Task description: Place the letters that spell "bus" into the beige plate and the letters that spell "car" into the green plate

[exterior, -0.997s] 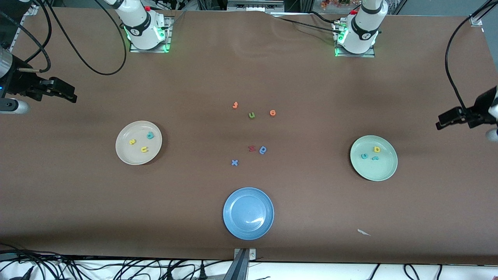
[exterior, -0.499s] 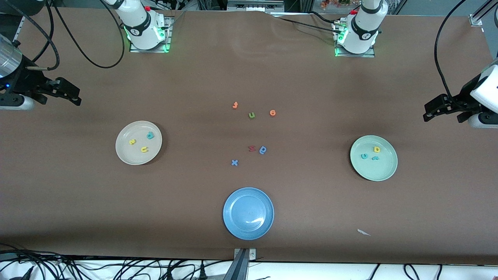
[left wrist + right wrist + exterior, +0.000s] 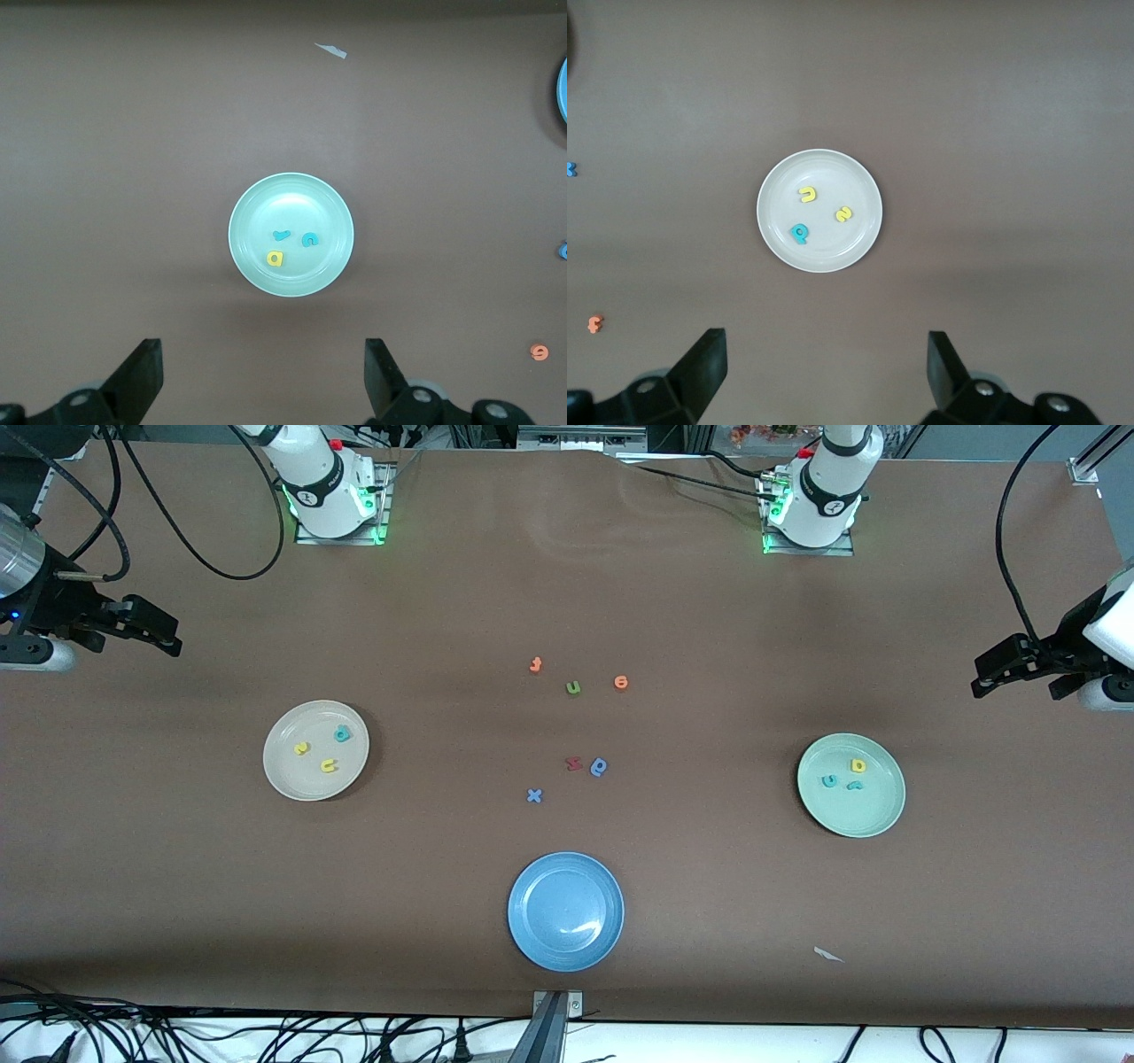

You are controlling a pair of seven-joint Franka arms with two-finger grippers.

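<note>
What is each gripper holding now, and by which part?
Nothing is held. The left gripper and the right gripper both stand open and empty, each up over the table near its own end.

Left gripper (image 3: 983,676) and right gripper (image 3: 168,638) hang raised, jaws wide.
</note>
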